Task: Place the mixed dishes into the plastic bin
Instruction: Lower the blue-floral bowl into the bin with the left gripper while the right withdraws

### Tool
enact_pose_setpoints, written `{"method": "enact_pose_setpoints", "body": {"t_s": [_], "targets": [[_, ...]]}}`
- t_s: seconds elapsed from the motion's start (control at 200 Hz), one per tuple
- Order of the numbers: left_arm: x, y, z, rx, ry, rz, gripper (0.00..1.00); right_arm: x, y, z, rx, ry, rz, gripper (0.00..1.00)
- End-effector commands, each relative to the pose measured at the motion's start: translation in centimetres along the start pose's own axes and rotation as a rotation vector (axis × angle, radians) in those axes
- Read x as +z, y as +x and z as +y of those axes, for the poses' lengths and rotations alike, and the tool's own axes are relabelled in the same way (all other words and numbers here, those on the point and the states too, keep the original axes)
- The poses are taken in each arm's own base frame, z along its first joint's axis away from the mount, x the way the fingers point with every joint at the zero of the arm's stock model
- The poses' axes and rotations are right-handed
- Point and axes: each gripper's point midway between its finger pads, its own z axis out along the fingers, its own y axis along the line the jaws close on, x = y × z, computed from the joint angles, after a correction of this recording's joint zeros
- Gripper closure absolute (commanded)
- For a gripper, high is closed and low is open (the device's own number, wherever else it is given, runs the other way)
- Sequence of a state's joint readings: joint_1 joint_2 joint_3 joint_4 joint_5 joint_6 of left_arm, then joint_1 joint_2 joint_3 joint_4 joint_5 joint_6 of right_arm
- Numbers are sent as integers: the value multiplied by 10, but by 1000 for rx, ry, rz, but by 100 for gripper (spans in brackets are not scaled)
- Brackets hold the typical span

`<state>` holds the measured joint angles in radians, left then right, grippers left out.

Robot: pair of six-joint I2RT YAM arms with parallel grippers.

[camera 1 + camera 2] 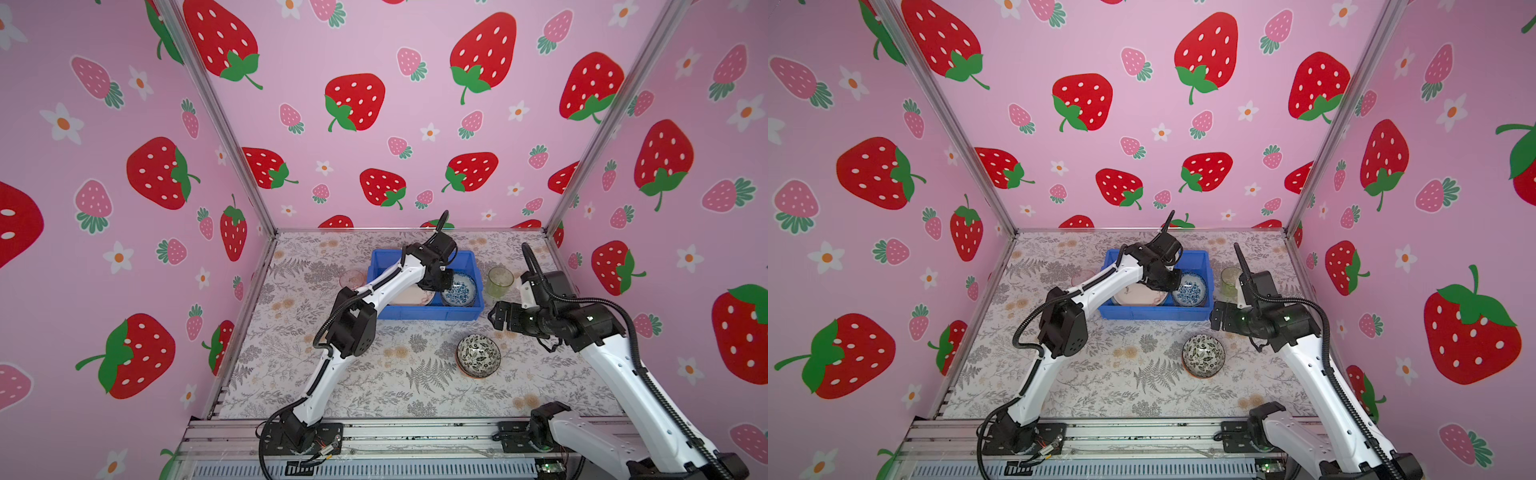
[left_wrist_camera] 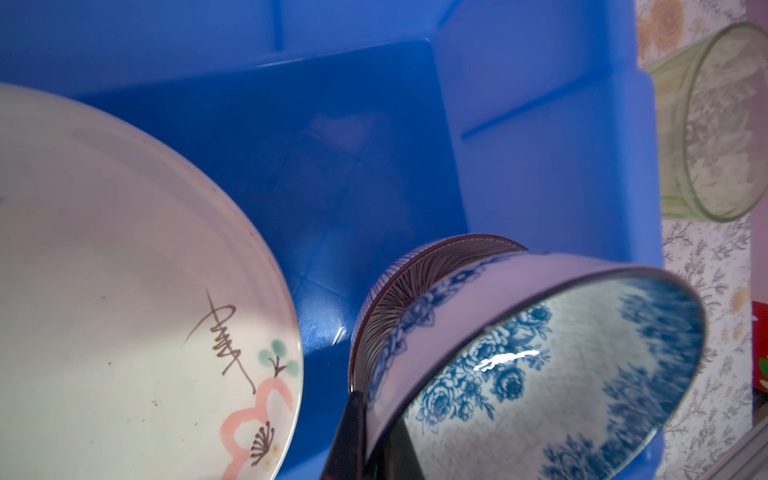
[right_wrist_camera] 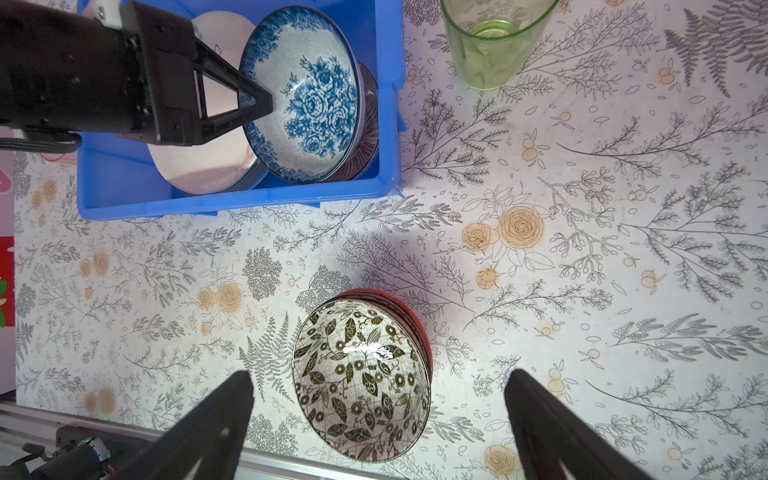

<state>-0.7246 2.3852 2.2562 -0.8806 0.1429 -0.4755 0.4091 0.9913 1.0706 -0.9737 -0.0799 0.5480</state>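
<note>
The plastic bin (image 1: pixel 424 312) stands at the back middle in both top views. Inside it lies a cream plate (image 2: pixel 124 291) with a pink flower. Beside the plate, a blue flowered bowl (image 2: pixel 540 374) tilts on a purple-striped bowl (image 2: pixel 399 299). My left gripper (image 1: pixel 442 280) is shut on the blue bowl's rim (image 3: pixel 259 97). A black-white bowl (image 1: pixel 478 355) nests in an orange bowl (image 3: pixel 415 320) on the table. My right gripper (image 1: pixel 496 318) hovers open to the right of the bin, empty, above that stack (image 3: pixel 378 399). A green tumbler (image 1: pixel 500 281) stands right of the bin and a pink tumbler (image 1: pixel 352 279) left of it.
Strawberry-print walls close in the floral table (image 1: pixel 374 386) on three sides. A metal rail (image 1: pixel 415 432) with both arm bases runs along the front edge. My left arm reaches over the bin's left half and hides part of the plate.
</note>
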Motion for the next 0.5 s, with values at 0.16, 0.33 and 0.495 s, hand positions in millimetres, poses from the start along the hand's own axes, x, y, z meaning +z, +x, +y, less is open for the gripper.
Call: {"method": "enact_pose_setpoints", "body": {"t_s": [0.16, 0.33, 0.495], "targets": [[-11, -13, -15, -2, 62, -34, 86, 3, 1, -1, -9, -4, 4, 3], [-12, -12, -16, -2, 68, -29, 81, 5, 2, -1, -9, -7, 7, 3], [-13, -12, -18, -2, 77, -30, 73, 5, 2, -1, -7, -9, 7, 3]]}}
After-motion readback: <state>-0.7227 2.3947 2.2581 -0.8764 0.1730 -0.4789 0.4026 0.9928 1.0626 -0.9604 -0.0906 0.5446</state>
